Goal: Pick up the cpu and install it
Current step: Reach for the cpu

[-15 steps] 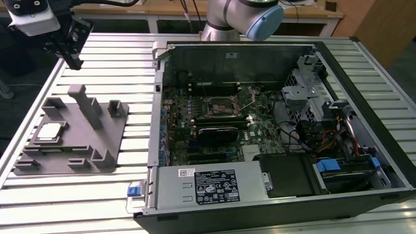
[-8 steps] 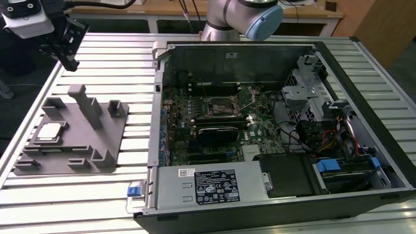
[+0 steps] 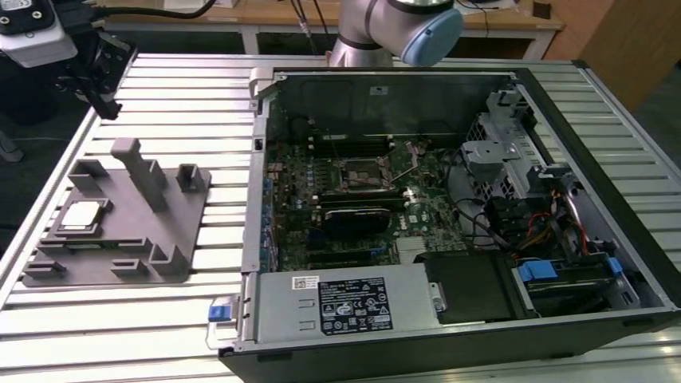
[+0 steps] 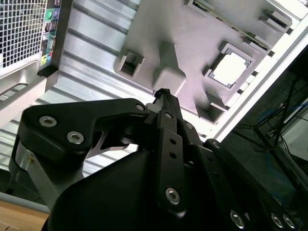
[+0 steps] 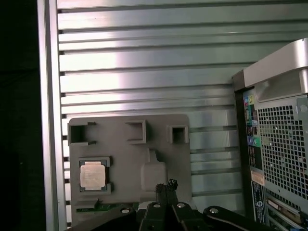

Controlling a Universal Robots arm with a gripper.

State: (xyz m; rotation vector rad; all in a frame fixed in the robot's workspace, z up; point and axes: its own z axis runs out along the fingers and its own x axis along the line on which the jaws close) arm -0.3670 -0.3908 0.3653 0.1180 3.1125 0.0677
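Observation:
The cpu (image 3: 83,217) is a flat silver square lying in a recess of the grey fixture tray (image 3: 159,239), at the exterior view's left. It also shows in both wrist views, cpu (image 4: 232,69) and cpu (image 5: 92,174). My gripper (image 3: 104,104) hangs well above the tray. Its black fingers (image 4: 163,110) are pressed together with nothing between them, and the gripper (image 5: 166,186) points down towards the tray's tall post, apart from the cpu. The motherboard socket (image 3: 362,172) lies inside the open computer case.
The open computer case (image 3: 553,104) takes up the middle and the exterior view's right, with drive cages, cables and a power supply (image 3: 340,303). Its rear panel (image 5: 279,144) stands close beside the tray. Upright posts (image 3: 139,171) rise from the tray. The slatted table edge (image 5: 48,120) runs nearby.

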